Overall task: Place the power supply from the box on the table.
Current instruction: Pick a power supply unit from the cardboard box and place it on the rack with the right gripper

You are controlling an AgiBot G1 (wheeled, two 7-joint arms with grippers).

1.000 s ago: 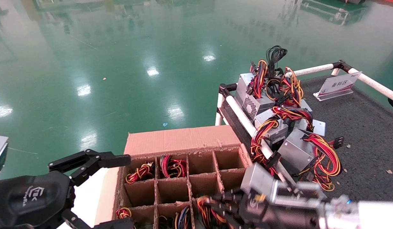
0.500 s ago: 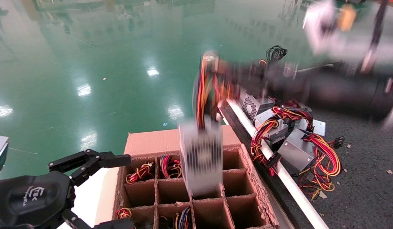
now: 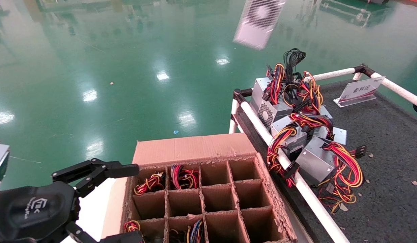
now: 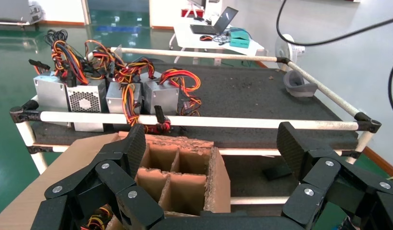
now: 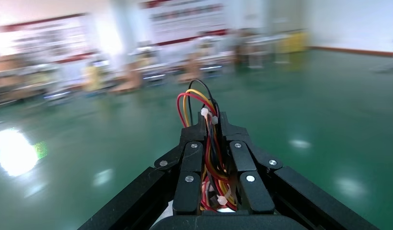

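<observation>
R gripper (image 5: 211, 143) clamped on power supply (image 3: 259, 20) wires, high above box (image 3: 195, 148)

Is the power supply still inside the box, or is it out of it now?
Out. The power supply hangs high above the box, fan side showing; the right hand is shut on its wires.

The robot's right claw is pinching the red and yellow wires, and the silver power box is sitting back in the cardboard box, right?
Not quite. The right gripper does pinch the wires, but the power supply is not in the box. The head view shows it up in the air, above the table.
</observation>
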